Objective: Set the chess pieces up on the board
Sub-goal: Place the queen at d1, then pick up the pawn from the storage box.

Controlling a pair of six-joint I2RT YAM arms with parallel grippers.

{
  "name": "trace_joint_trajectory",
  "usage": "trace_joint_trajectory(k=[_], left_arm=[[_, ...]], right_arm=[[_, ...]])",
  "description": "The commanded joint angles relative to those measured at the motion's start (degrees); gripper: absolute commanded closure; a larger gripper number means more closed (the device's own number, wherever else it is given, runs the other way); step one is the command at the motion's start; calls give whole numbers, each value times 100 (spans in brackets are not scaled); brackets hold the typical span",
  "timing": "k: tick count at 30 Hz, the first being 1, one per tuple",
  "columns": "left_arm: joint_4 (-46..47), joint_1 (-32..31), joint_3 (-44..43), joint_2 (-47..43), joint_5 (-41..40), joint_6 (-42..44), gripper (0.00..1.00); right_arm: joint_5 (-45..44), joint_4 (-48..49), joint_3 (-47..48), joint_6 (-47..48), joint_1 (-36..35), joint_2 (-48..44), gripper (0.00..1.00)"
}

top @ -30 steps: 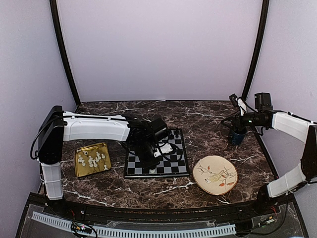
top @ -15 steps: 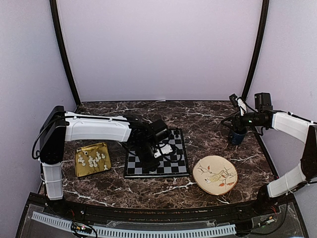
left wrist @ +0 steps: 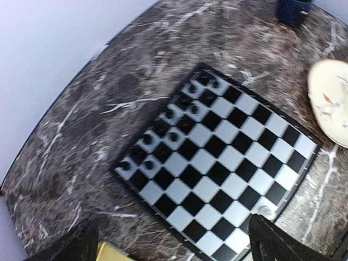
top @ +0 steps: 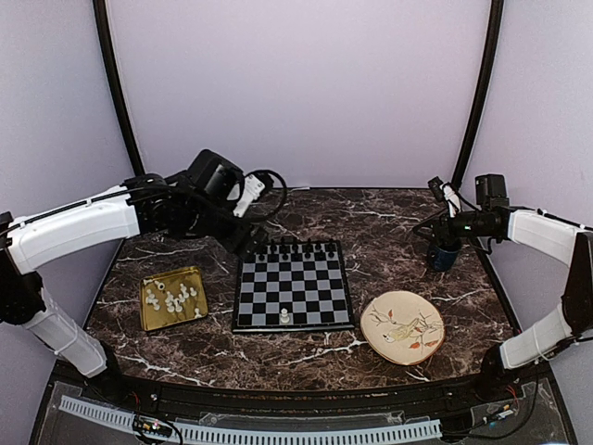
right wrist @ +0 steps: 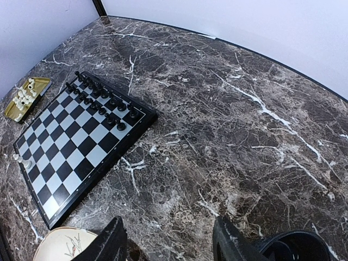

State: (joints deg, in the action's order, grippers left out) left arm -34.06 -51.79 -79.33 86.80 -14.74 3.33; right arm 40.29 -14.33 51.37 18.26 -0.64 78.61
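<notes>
Above the board's (top: 294, 284) far-left corner my left fingers (left wrist: 274, 244) hang wide apart, empty; one white piece (top: 284, 317) stands on its near row, so next I should fetch another from the gold tray (top: 162, 321).

Dark brown marble-patterned tabletop (top: 371, 222), white veining throughout. Square gold tray (top: 156, 320) near left, turned slightly off square. Round cream ceramic plate (top: 402, 326) with a painted leaf motif and red accents, lying flat near right. Dark blue cup (top: 443, 257) upright far right, well apart from the plate. Tiny black plastic chessmen (top: 295, 250) upright in two rows, mid-table. Pale lilac walls (top: 296, 93) left, right and far.
</notes>
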Motion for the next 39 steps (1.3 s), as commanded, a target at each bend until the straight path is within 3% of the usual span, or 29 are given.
trace_joint_trajectory(k=[1, 6, 9, 12, 13, 16, 18, 25, 39], left_arm=[[747, 504, 1077, -583, -1171, -333, 1], [1413, 2018, 2154, -1646, -387, -1209, 1], [981, 2683, 2242, -1602, -1200, -2067, 1], [477, 2933, 1956, -1098, -1093, -1553, 2], [300, 3047, 1856, -885, -964, -1555, 7], [-126, 3514, 1572, -316, -37, -1734, 46], [-166, 3724, 1572, -65, 507, -1824, 63], [-85, 3791, 1900, 292, 1286, -1932, 68], [-1081, 3784, 1698, 872, 1602, -1979, 72]], right_arm=[[36, 0, -7, 53, 25, 6, 46], [34, 12, -22, 50, 21, -43, 46], [22, 11, -24, 53, 17, -43, 46], [23, 11, -10, 55, 19, -6, 46], [29, 11, -19, 53, 21, 8, 46], [8, 11, -22, 54, 28, 23, 46], [-18, 10, -30, 65, 22, 23, 46], [-82, 11, -27, 96, 24, 86, 46], [-67, -22, -9, 133, 21, 148, 46]])
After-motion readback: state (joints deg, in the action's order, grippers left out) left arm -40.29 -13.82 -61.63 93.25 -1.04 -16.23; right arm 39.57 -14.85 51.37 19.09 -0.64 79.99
